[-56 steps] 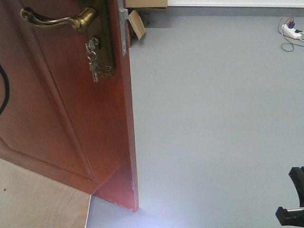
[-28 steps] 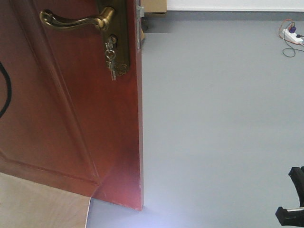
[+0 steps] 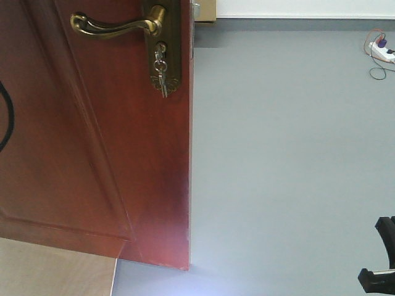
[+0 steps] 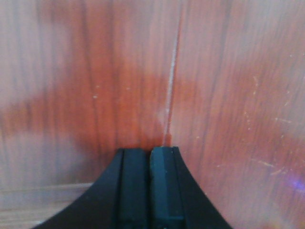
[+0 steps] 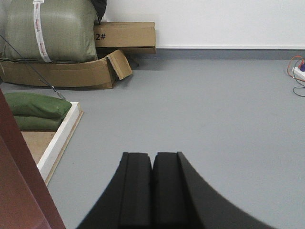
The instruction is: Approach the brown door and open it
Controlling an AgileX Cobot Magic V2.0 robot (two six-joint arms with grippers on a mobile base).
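Front-facing view: the tall glossy reddish-brown wooden door [image 3: 92, 154] with raised panels fills the left half of the frame. Its free edge runs down beside the plain grey floor [image 3: 290, 160]. Near the top, a curved brass lever handle [image 3: 114, 24] juts left from a brass lock plate [image 3: 166, 55], and a small bunch of metal keys [image 3: 161, 74] hangs from the lock. A thin black cable [image 3: 7, 117] loops at the left edge. A pale wooden floor patch [image 3: 55, 268] lies below the door. A white power strip [image 3: 384, 50] with coloured wires sits far off, top right. A black robot part [image 3: 379, 268] shows in the lower right corner.

Left wrist view: the left gripper [image 4: 151, 183] has its two black fingers pressed together with nothing between them. The tips are right up against the door's wood grain [image 4: 219, 95]; I cannot tell whether they touch it.

Right wrist view: the right gripper [image 5: 152, 186] is likewise closed and empty, over the grey floor. The door's edge [image 5: 19, 186] cuts the lower left corner. Against the white wall, a brown cardboard box [image 5: 126, 34] is marked "2#". Beside it a large green sack [image 5: 62, 28] bears a white tape strip [image 5: 39, 28] with red writing too small to read. A flattened cardboard carton [image 5: 62, 74] lies beneath the sack, and two green bags [image 5: 35, 110] rest on a white-edged wooden platform [image 5: 59, 138]
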